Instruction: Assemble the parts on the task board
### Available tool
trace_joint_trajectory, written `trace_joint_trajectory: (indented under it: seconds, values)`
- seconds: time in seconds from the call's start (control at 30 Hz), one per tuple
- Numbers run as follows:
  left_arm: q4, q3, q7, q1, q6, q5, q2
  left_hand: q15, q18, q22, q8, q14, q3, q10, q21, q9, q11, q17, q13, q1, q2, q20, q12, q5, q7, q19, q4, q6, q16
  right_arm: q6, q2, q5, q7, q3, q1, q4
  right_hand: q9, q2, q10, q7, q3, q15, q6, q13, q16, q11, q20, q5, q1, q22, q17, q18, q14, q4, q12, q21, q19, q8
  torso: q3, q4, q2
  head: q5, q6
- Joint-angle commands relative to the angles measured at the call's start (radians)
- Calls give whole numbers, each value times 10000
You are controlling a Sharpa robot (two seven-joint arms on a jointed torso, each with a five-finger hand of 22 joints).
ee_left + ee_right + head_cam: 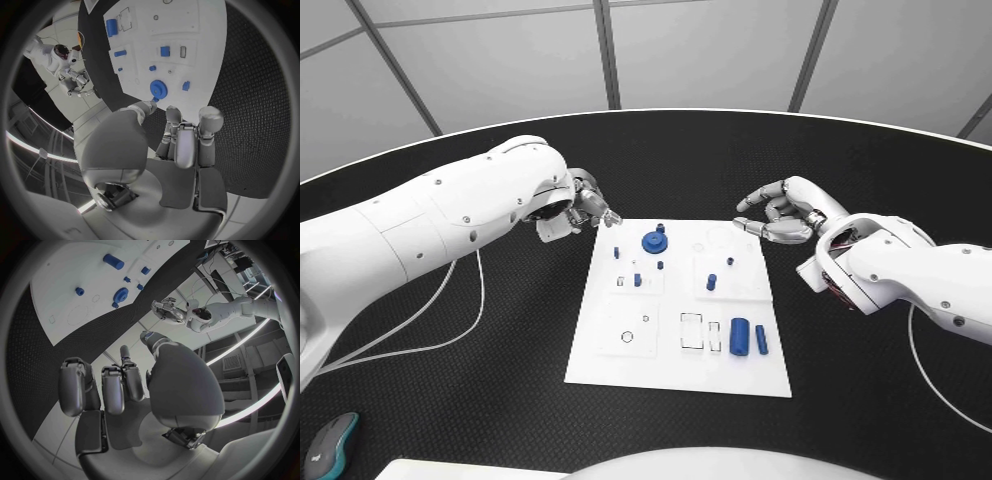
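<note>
Left hand (583, 206) empty, fingers loosely apart, beside task board (678, 362) far corner; right hand (788, 212) likewise, opposite corner.

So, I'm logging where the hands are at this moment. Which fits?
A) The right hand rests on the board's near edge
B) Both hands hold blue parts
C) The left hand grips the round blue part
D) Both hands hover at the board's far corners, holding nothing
D: the left hand and right hand sit by the far corners of the task board, both empty; the round blue part stands untouched.
</note>
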Motion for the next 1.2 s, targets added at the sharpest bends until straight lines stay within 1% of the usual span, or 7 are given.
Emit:
trace_joint_trajectory:
  seconds: [0.03, 0.23, 0.4, 0.57, 0.7, 1.0, 1.2]
  values:
    - [-328, 1, 98, 8, 102, -241, 135, 73, 137, -11, -68, 473, -36, -32, -50, -69, 81, 915, -15, -5, -137, 48, -14, -74, 34, -33, 21, -40, 9, 1, 4, 0, -1, 0, -3, 10, -12, -25, -66, 23, -10, -77, -10, 1367, -16, -15, -76, 29, -107, 1299, 2156, 125, 934, 70, -40, -55, 448, 33, -8, -10, 78, 50, 112]
    - [-924, -3, 61, -29, 669, -516, 463, 115, 133, 9, -153, 478, -240, -27, -50, -245, 123, 950, -49, -206, -265, 92, 17, -123, 69, -6, 43, 16, 48, -2, 27, 0, -5, 0, -5, 40, -12, -15, -67, 21, -7, -79, -8, 1366, -12, -18, -77, 35, -101, 1302, 2164, 124, 936, 72, -41, -52, 450, 36, -37, -9, 170, 127, 226]
    - [-1272, -5, -11, -91, 1081, -572, 642, 128, 136, 1, -178, 473, -372, -39, -59, -329, 132, 953, -76, -354, -262, 108, 27, -203, 71, -7, 50, 50, 61, -6, 60, 0, -8, 0, -6, 53, -12, -15, -67, 21, -7, -79, -8, 1366, -12, -18, -77, 35, -101, 1302, 2164, 124, 936, 72, -41, -52, 450, 36, -56, -22, 242, 211, 226]
    - [-1622, -7, 28, -178, 1155, -591, 836, 138, 135, 13, -198, 472, -639, -48, -60, -484, 133, 984, -99, -608, -180, 123, 77, -657, 64, 1, 57, 90, 102, -17, 85, 0, -7, 0, -6, 92, -12, -15, -67, 21, -7, -79, -8, 1366, -12, -18, -77, 35, -101, 1302, 2164, 124, 936, 72, -41, -52, 450, 36, -65, -31, 267, 230, 201]
    - [-1858, -9, 76, -262, 1191, -594, 1014, 137, 127, 57, -194, 482, -713, -34, -37, -527, 133, 1014, -87, -667, -144, 124, 108, -784, 58, 27, 56, 100, 125, -17, 114, 0, -7, 0, -6, 117, -12, -15, -67, 21, -7, -79, -8, 1366, -12, -18, -77, 35, -101, 1302, 2164, 124, 936, 72, -41, -52, 450, 36, -79, -30, 302, 223, 213]
    - [-2146, -12, 56, -410, 1307, -596, 1290, 132, 102, 198, -169, 519, -902, 27, 40, -627, 123, 1113, -29, -834, -44, 121, 200, -1100, 43, 109, 60, 140, 195, -1, 174, 0, -11, 1, -6, 125, -12, -15, -67, 21, -7, -79, -8, 1366, -12, -18, -77, 35, -101, 1302, 2164, 124, 936, 72, -41, -52, 450, 36, -78, -95, 372, 242, 230]
    - [-2329, -13, -36, -434, 1327, -663, 1369, 130, 100, 209, -161, 528, -926, 35, 47, -639, 121, 1136, -26, -855, -27, 120, 211, -1143, 39, 116, 60, 152, 208, 5, 195, 0, -16, 1, -6, 117, -12, -15, -67, 21, -7, -79, -8, 1366, -12, -18, -77, 35, -101, 1302, 2164, 124, 936, 72, -41, -52, 450, 36, -52, -128, 403, 286, 234]
